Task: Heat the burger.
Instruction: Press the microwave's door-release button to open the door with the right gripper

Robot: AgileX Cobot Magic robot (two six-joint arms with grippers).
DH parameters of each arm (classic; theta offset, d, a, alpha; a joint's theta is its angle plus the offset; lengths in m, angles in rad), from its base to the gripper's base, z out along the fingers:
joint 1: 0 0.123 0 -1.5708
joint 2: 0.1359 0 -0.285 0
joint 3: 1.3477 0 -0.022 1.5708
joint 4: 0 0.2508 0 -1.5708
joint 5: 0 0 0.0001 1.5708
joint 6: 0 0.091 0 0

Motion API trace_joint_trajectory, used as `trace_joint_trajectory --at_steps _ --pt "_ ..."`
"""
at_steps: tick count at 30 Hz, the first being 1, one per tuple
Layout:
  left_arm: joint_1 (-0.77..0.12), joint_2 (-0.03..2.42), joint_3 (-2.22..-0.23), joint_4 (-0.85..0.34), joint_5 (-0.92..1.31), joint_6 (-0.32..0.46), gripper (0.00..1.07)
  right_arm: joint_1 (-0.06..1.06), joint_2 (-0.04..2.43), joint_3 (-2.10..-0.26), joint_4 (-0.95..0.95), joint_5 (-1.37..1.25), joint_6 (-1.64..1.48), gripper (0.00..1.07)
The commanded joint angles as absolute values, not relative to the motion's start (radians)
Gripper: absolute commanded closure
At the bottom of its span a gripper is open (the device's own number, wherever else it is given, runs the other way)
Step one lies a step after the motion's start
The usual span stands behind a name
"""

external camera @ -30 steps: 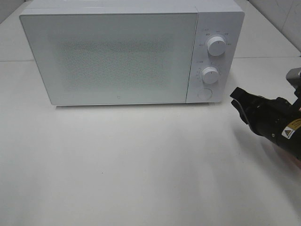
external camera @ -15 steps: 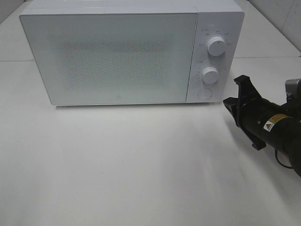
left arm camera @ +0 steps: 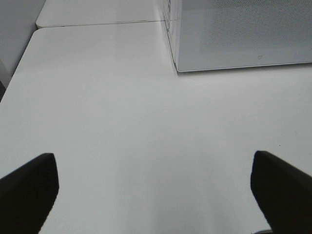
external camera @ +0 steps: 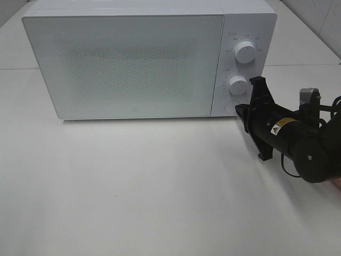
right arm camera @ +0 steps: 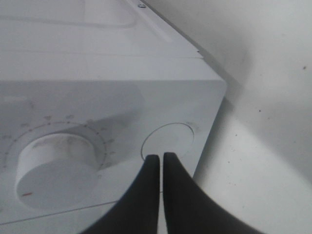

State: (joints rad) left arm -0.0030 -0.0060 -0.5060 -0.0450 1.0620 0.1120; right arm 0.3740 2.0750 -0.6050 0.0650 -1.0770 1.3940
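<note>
Microwave (external camera: 133,58), smooth white box with speckled door (external camera: 125,64): my black tapered right hand (right arm camera: 160,156) is pressed closed, empty, at its flat round button (right arm camera: 170,139); my left hand (left arm camera: 153,158) gapes wide, empty.

The right gripper (external camera: 240,110) moves in from the far right, turning as it comes toward the microwave (external camera: 133,64). Its pinched-together tips now sit right at the round button (right arm camera: 170,136) low on the front.
</note>
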Motion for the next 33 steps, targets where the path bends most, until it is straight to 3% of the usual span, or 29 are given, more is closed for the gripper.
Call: trace_joint_trajectory --at_steps 1,33 --pt "-0.008 -0.024 -0.505 -0.054 1.047 0.110 0.02 0.376 2.085 -0.621 0.065 -1.069 1.416 1.07" --pt "-0.008 -0.024 -0.505 -0.054 1.047 0.110 0.02 0.376 2.152 -0.755 0.093 -1.071 1.409 1.07"
